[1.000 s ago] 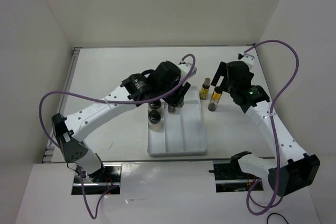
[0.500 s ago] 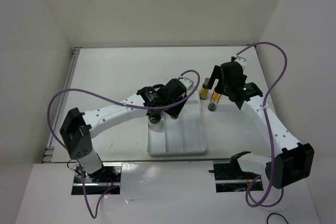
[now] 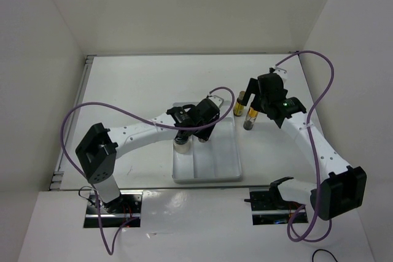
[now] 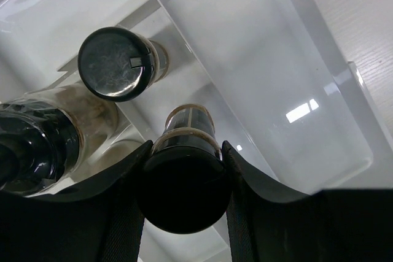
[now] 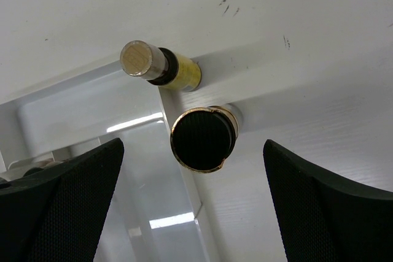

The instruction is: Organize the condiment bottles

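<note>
My left gripper [image 3: 202, 129] is shut on a small dark brown bottle [image 4: 183, 176], held upright by its black cap over the far end of the white tray [image 3: 209, 165]. A second small dark bottle [image 4: 116, 64] stands in the tray just beyond it. A squat jar [image 4: 37, 142] stands in the tray's left compartment [image 3: 180, 142]. My right gripper [image 3: 253, 105] is open, jaws wide apart, above two slim yellow-amber bottles on the table right of the tray. The near one [image 5: 204, 139] has a black cap; the far one [image 5: 159, 65] shows a pale top.
The tray's right wall [image 5: 184, 188] runs right beside the two yellow bottles. White walls close in the table at the back and on both sides. Purple cables loop above both arms.
My left gripper has moved nearer and lower over the tray with the dark bottle in it. My right gripper has shifted slightly left over the yellow bottles and stays open.
</note>
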